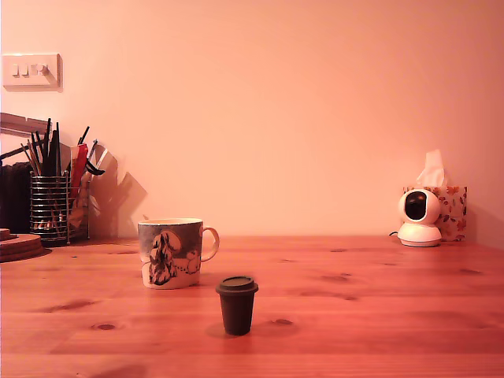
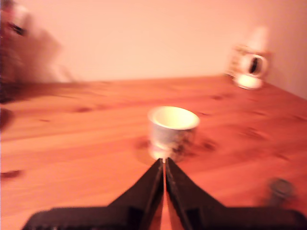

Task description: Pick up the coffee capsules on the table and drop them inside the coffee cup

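**Inspector:** Start with the big items. What stands on the wooden table (image 1: 378, 315)?

**Onlooker:** At the back, on the exterior view's left, a wire utensil holder (image 1: 50, 206) full of dark utensils. On that view's far right, a tissue box (image 1: 450, 209) with a small white camera (image 1: 418, 218) in front of it. The coffee cup (image 1: 170, 252) stands upright left of centre, mouth up, handle toward the exterior view's right. The wrist view is blurred, but I see nothing in the cup there.

**Inspector:** And the capsules?

**Onlooker:** I find only one, the dark brown capsule (image 1: 237, 304). It stands nearer the front edge than the cup, a little to the exterior view's right, close by but apart from it. Long axis vertical, wide flat rim uppermost, taper running down to the table. In the wrist view it is a dim blur at the edge of the frame.

**Inspector:** State of the gripper (image 2: 164, 165)?

**Onlooker:** Seen from the wrist only. Its jaws stand pressed together with barely a slit between them, and nothing is held. The tips aim at the cup, not the capsule.

**Inspector:** Step in hand?

**Onlooker:** My judgement: the approach, no pick made yet. The next move calls for swinging off the cup toward the capsule, parting the jaws wider than its body, and closing below the rim so it lifts without tipping.
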Tool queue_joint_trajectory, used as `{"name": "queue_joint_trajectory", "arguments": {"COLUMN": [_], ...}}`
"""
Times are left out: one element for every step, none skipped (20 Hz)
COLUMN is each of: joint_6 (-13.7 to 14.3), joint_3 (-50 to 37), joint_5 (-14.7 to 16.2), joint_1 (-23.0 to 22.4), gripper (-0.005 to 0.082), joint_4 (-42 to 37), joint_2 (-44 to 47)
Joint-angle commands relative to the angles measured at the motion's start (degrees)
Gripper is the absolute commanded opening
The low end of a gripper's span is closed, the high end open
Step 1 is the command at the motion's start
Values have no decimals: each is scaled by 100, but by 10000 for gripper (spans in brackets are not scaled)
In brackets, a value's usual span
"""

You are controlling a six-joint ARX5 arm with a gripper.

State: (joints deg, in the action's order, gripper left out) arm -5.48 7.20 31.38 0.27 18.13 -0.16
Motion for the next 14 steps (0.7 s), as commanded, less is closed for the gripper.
{"name": "queue_joint_trajectory", "arguments": {"joint_6": [11, 13, 37, 111, 232, 313, 365, 402, 402, 402, 407, 452, 516, 553], "joint_3": [308, 407, 505, 592, 656, 702, 737, 754, 754, 761, 776, 780, 780, 780], "joint_5": [245, 428, 538, 595, 568, 568, 570, 570, 570, 570, 566, 564, 557, 514], "joint_1": [7, 7, 4, -37, -144, -254, -385, -520, -673, -839, -1016, -1169, -1338, -1517], "gripper": [-19, -19, -19, -19, -19, -19, -19, -19, -19, -19, -19, -19, -19, -19], "joint_4": [2, 59, 170, 275, 350, 387, 444, 468, 487, 514, 549, 566, 570, 564], "joint_2": [76, 168, 256, 343, 413, 463, 514, 555, 570, 579, 621, 752, 933, 1126]}}
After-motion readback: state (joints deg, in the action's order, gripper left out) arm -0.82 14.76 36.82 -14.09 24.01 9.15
